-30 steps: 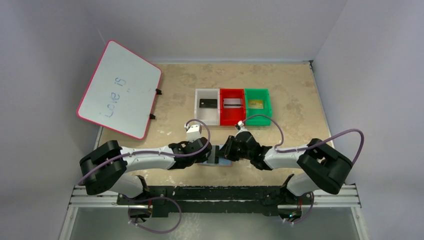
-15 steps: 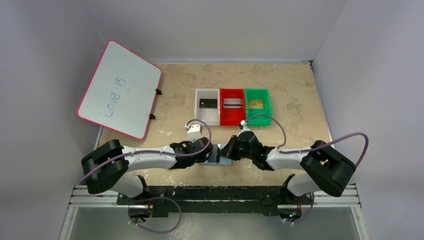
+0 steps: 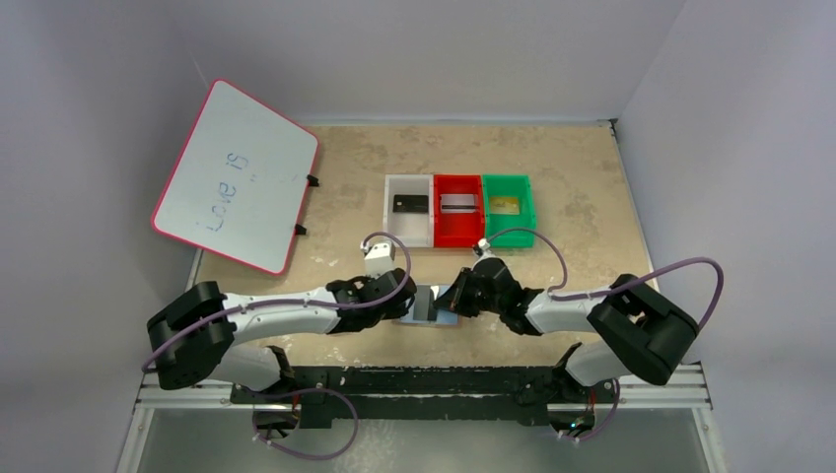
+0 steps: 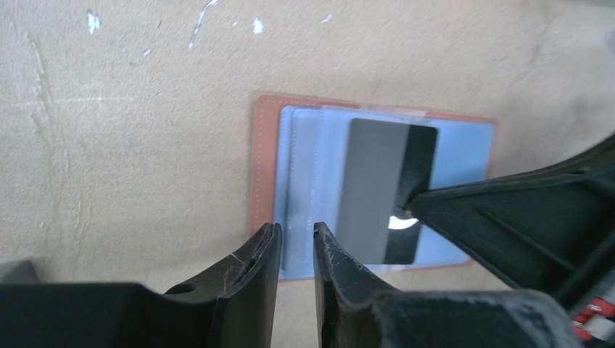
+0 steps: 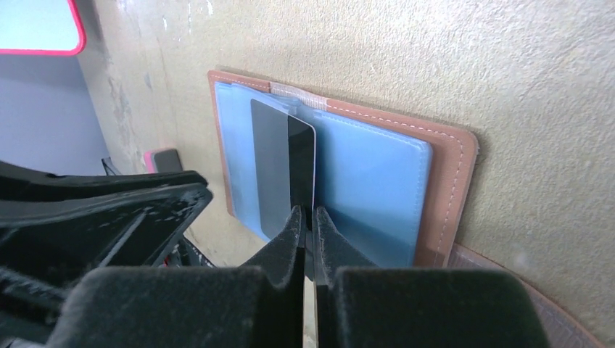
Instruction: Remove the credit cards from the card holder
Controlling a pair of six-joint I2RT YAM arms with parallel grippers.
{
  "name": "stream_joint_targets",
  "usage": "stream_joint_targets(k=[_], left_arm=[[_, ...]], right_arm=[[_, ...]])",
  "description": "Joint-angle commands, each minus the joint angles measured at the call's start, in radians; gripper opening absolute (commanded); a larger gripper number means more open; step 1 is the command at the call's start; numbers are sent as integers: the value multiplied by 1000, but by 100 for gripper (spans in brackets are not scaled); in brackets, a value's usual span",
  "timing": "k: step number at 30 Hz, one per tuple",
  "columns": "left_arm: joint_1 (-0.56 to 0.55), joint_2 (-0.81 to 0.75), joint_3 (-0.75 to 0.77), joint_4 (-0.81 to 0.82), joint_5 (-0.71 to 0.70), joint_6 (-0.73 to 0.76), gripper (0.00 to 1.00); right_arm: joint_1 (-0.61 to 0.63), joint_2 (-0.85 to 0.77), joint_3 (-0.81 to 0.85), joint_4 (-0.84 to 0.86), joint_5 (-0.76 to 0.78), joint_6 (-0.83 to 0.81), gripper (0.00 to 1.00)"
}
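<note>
tan leather folding card holder [image 5: 450,181] lies open. i have the right gripper [image 5: 308,214] clamped on its grey, dark-striped plastic card [image 5: 279,167]. the left gripper [image 4: 296,235] sits narrowly parted at the holder's edge.

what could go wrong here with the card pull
The right gripper grips the card only by its edge, so it may slip out. The left gripper stands slightly open at the holder rim, not clamping it, so the holder may drag along with the card.

**Non-task items.** 3 bins in a row beyond the left gripper [image 4: 296,232]: white bin [image 3: 408,233], red bin [image 3: 455,234], green bin [image 3: 508,234]. Red-rimmed whiteboard [image 3: 237,177] beyond, to its left, apparently reading "Love is". Beige table [image 3: 577,177] beneath.
</note>
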Motion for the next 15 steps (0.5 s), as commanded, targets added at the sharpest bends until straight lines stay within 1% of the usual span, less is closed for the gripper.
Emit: stream_joint_targets(k=[1,5,8,12,15], left_arm=[[-5,-66,78,27,-17,30,25],[-4,-44,100,103,41,62,27],[-5,20,107,141,81,62,26],[-6,96,93,138,81,36,22],[-8,129,71,118,51,22,19]], right_arm=[[-6,27,20,-29,-1,-36,1],[-6,26,22,-34,7,-36,1],[-6,24,23,-43,14,-36,1],[-6,20,24,-55,22,-35,1],[-7,14,24,-63,27,-37,1]])
